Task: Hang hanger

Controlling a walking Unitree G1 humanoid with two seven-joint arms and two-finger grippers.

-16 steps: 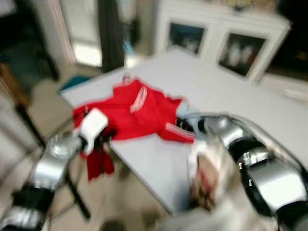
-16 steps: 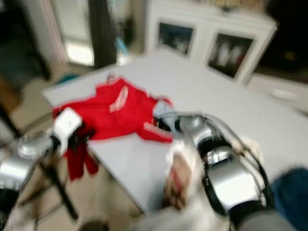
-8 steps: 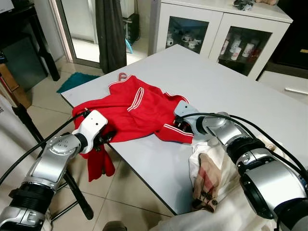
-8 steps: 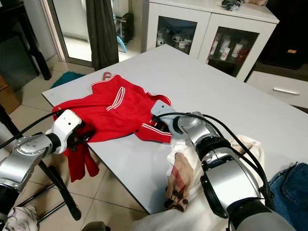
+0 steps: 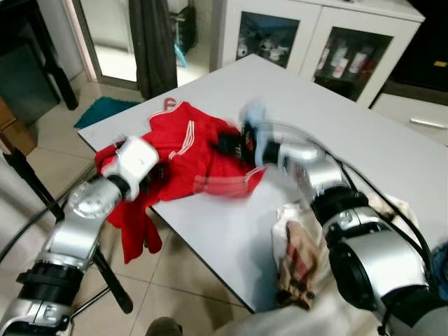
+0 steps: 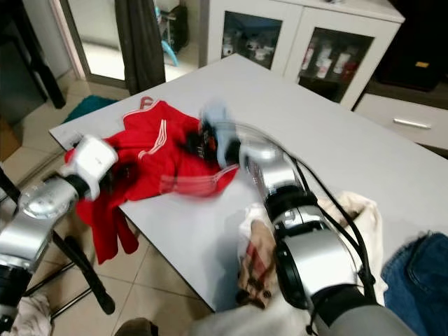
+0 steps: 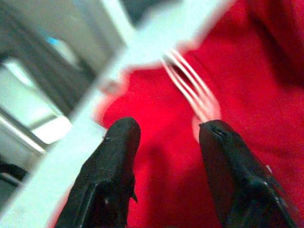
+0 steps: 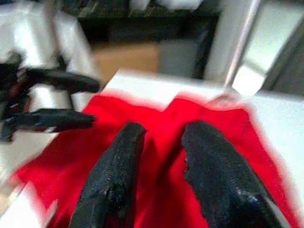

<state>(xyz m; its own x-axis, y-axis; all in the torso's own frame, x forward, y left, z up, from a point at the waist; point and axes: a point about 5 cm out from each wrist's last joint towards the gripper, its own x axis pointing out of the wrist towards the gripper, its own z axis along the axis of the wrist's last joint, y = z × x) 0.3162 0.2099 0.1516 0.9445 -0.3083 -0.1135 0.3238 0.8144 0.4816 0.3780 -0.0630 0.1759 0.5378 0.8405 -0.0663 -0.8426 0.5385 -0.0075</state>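
Note:
A red jacket [image 5: 189, 150] with white stripes lies crumpled at the near left corner of the grey table [image 5: 336, 112], part of it hanging over the edge. A small pinkish hook-like piece [image 5: 168, 103] sticks out at its collar. My left gripper [image 5: 154, 183] is at the jacket's hanging edge, fingers apart over the red cloth [image 7: 168, 128]. Blurred by motion, my right gripper [image 5: 225, 143] is above the jacket's middle, fingers apart with red cloth beyond them [image 8: 167, 128]. The right wrist view also catches the left gripper [image 8: 95, 103], open.
Beige and white cloths [image 5: 301, 259] hang over the table's near edge, and blue jeans [image 6: 420, 273] lie at the right. A white glass-door cabinet [image 5: 315, 42] stands behind the table. A black stand leg [image 5: 84, 245] slants across the tiled floor at the left.
My right gripper has swept left from the sleeve cuff to over the jacket's middle, and the sleeve there is blurred. The left gripper has risen at the jacket's edge. The camera shifted slightly.

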